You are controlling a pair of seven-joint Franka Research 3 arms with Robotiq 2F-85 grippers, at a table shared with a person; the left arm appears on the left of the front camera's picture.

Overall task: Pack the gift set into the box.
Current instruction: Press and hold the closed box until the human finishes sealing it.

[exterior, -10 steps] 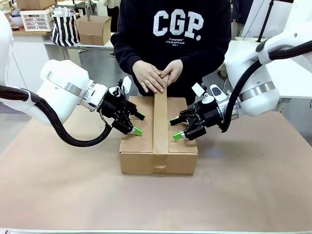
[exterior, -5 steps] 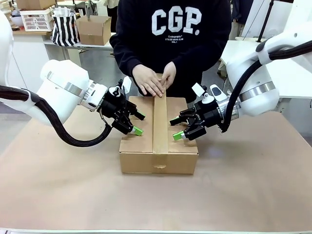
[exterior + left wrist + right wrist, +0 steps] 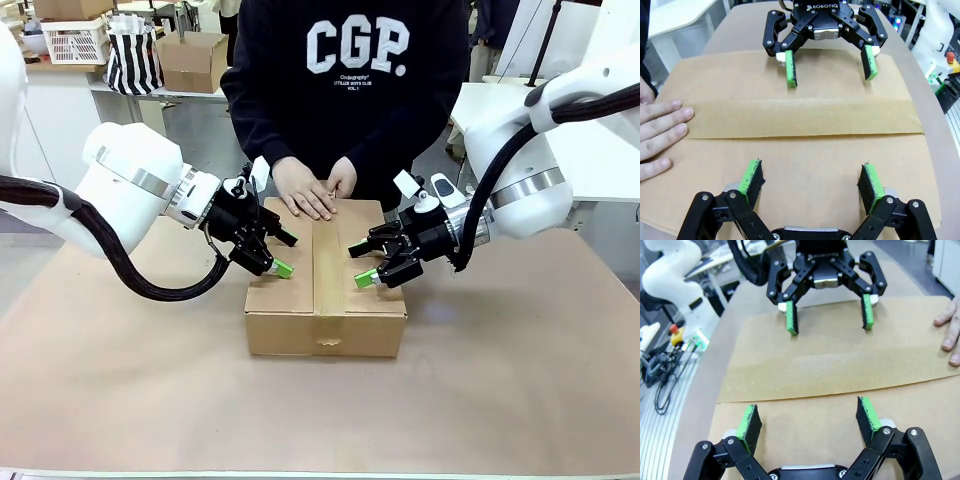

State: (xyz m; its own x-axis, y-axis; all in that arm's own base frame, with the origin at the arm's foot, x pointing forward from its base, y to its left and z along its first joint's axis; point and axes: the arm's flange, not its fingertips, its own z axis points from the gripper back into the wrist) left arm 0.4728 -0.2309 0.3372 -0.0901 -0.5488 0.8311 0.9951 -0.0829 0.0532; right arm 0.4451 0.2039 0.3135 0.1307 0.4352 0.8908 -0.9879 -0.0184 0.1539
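sealing step: box [image 3: 325, 275] flaps closed, tape strip [image 3: 328, 262] pressed by person's hands [image 3: 315, 187] at 12 o'clock; left gripper [image 3: 277, 252] and right gripper [image 3: 361, 264] spread wide (empty), holding flaps; next, probably release.

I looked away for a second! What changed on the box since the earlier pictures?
The person's hands pressed the raised strip of tape down flat along the box seam. The left gripper and right gripper stayed open, holding the flaps down either side.
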